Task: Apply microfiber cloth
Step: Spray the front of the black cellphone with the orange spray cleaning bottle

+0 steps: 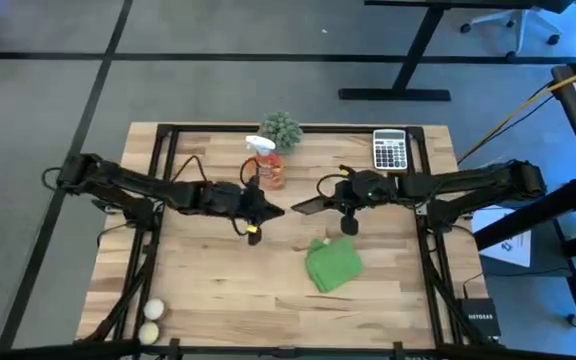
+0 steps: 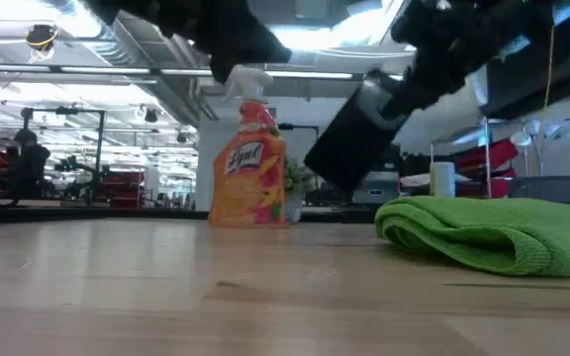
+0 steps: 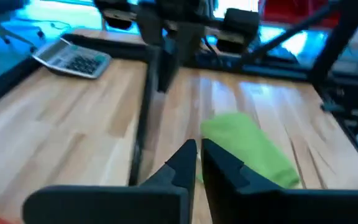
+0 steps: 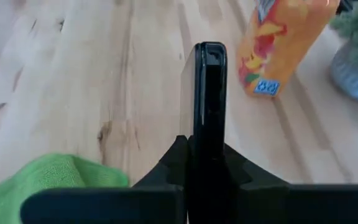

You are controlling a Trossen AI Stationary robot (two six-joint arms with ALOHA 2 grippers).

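Wiping not begun: the folded bright green microfiber cloth lies untouched at the right gripper's six o'clock, which clamps what seems a flat black phone, while the left gripper's fingers are together, empty.

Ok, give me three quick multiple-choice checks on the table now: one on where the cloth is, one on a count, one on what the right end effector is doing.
1. Where does the microfiber cloth lie?
A. draped over the calculator
B. flat on the table, nearer the right arm's side
C. in the left end effector

2. How many pale balls sit at the table's near left corner?
A. two
B. four
C. none

3. What state is the right end effector in?
A. open and empty
B. shut on the cloth
C. shut on a flat black phone-like object

Answers: B, the high view shows the cloth on bare wood below the right end effector; A, two pale balls show there; C, the right wrist view shows the flat black phone-like object clamped edge-on between the fingers.
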